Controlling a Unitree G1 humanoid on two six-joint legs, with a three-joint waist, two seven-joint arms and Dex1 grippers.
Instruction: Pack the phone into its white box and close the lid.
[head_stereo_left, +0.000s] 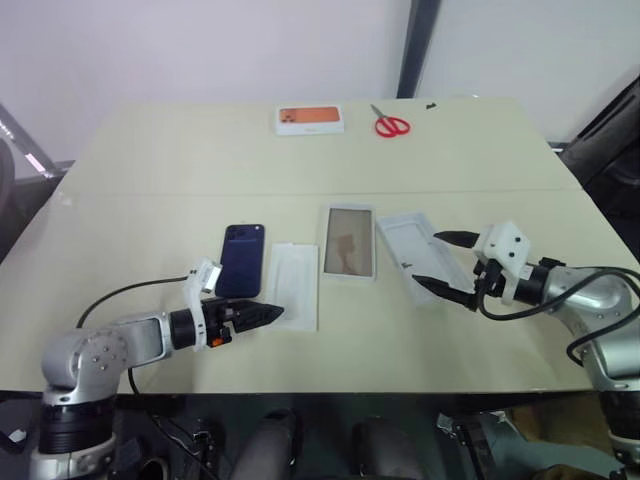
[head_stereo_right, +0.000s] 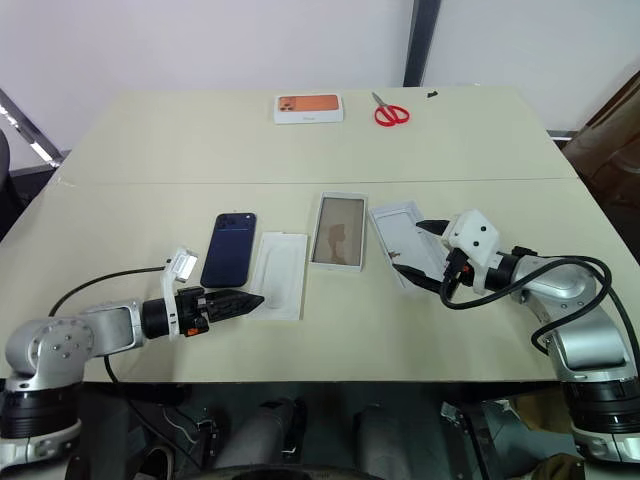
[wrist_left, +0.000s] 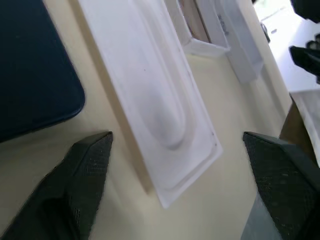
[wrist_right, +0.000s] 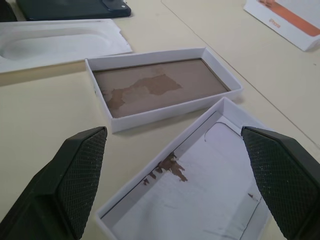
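Phone lies flat on the table, camera end away from the robot, just left of the white card w/ the oval recess. Slim, stiff, prob slick glass, so I'd pinch it across the long edges, not the faces. White box sits empty mid-table, lid inside-up just to its right, apart from it. Left gripper is low, pointing fwd-right at the card's near end, jaws spread wide w/ nothing in them. Right gripper reaches in over the lid's near end, wide open, empty too.
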